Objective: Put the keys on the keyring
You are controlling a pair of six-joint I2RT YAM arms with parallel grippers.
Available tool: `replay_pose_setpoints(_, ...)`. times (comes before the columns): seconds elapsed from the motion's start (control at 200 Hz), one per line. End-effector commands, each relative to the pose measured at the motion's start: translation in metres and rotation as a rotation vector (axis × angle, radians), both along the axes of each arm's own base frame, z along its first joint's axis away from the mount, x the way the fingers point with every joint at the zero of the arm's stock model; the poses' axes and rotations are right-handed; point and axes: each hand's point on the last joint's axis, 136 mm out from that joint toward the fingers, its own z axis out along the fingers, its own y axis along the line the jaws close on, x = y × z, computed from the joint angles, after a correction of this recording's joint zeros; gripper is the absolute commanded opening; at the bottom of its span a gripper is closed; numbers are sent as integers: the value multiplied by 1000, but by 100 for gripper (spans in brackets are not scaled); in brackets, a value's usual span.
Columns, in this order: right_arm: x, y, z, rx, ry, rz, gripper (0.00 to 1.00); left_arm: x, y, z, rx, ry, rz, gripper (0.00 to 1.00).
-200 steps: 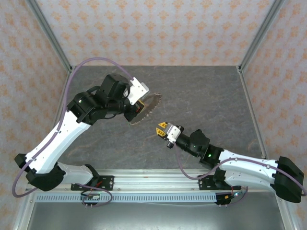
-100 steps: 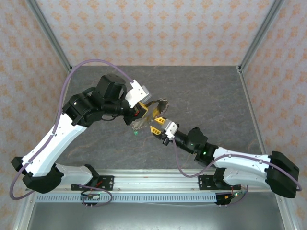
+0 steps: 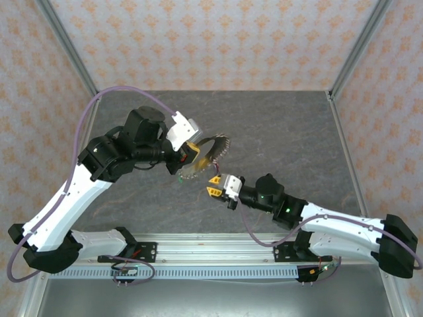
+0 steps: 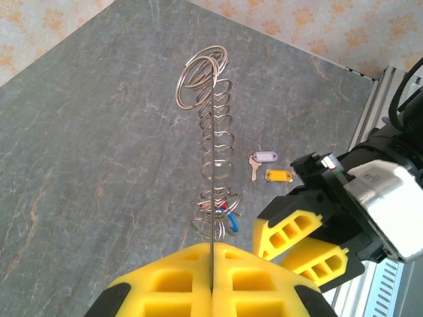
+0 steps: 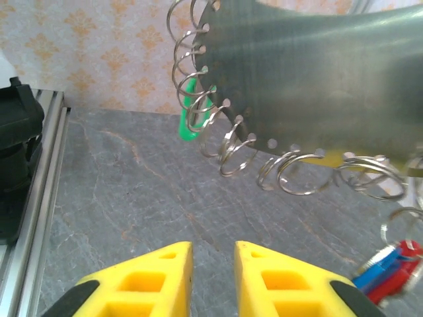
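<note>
Left end effector (image 4: pixel 211 259) clenches the keyring (image 4: pixel 213 132) above the bench (image 4: pixel 99 132); right end effector (image 5: pixel 213 256), parted and empty, hovers just beside. White key (image 4: pixel 264 157) and orange key (image 4: pixel 279 176) lie loose, probably the next pickup.

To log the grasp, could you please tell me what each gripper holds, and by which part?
The left gripper clamps the thin grey metal disc fringed with wire rings by its near edge. The right gripper holds nothing, jaws apart.
</note>
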Motion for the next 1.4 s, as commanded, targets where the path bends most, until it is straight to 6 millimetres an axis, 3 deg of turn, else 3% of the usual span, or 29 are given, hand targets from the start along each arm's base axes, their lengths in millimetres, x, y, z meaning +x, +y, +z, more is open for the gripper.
replay_pose_setpoints(0.0, 21, -18, 17, 61, -51, -154, 26, 6, -4, 8, -18, -40, 2, 0)
replay_pose_setpoints(0.195, 36, -24, 56, 187, -149, -246, 34, 6, -8, 0, 21, -5, -27, 0)
replay_pose_setpoints(0.295, 47, -20, 59, 185, -157, -291, 39, 6, -12, -1, 13, 6, -40, 0)
replay_pose_setpoints(0.36, 54, -14, 51, 158, -143, -308, 39, 5, -14, 1, 5, 9, -45, 0)
replay_pose_setpoints(0.47, 50, -1, 18, 43, -113, -243, 34, 8, -12, 6, -5, -11, -29, 0)
replay_pose_setpoints(0.651, 19, 3, -26, -101, -18, -72, 26, 14, -1, 13, 6, -72, 32, 0)
replay_pose_setpoints(0.716, 14, -2, -32, -126, -2, -58, 27, 14, 0, 14, 4, -79, 32, 0)
replay_pose_setpoints(0.826, 15, -15, -27, -97, -7, -86, 28, 16, 0, 11, 17, -77, 38, 0)
replay_pose_setpoints(0.921, 30, -36, -15, -42, -26, -202, 28, 27, 11, 3, 70, -100, 111, 0)
replay_pose_setpoints(0.986, 41, -51, -6, 4, -36, -291, 28, 49, 33, -9, 161, -145, 266, 0)
replay_pose_setpoints(1.031, 42, -57, -3, 23, -45, -306, 30, 66, 49, -24, 258, -152, 380, 0)
replay_pose_setpoints(1.086, 46, -63, 2, 60, -44, -344, 30, 74, 56, -52, 426, -91, 401, 0)
replay_pose_setpoints(1.106, 48, -65, 2, 70, -40, -359, 30, 70, 55, -54, 485, -62, 394, 0)
replay_pose_setpoints(1.146, 49, -68, 3, 76, -39, -371, 30, 60, 35, -37, 497, -91, 335, 0)
replay_pose_setpoints(1.191, 49, -71, 2, 75, -35, -381, 30, 46, 3, -8, 325, -199, 244, 0)
replay_pose_setpoints(1.226, 49, -74, 2, 88, -27, -395, 30, 47, -8, -3, 139, -220, 222, 0)
replay_pose_setpoints(1.266, 51, -78, 2, 114, -29, -412, 30, 63, -2, -17, -15, -119, 243, 0)
replay_pose_setpoints(1.301, 52, -79, 2, 131, -34, -418, 30, 75, 14, -32, 27, 23, 301, 0)
replay_pose_setpoints(1.346, 52, -80, 3, 135, -30, -421, 30, 72, 15, -39, 115, 123, 264, 0)
replay_pose_setpoints(1.391, 51, -80, 4, 131, -7, -419, 29, 66, 4, -37, 140, 138, 209, 0)
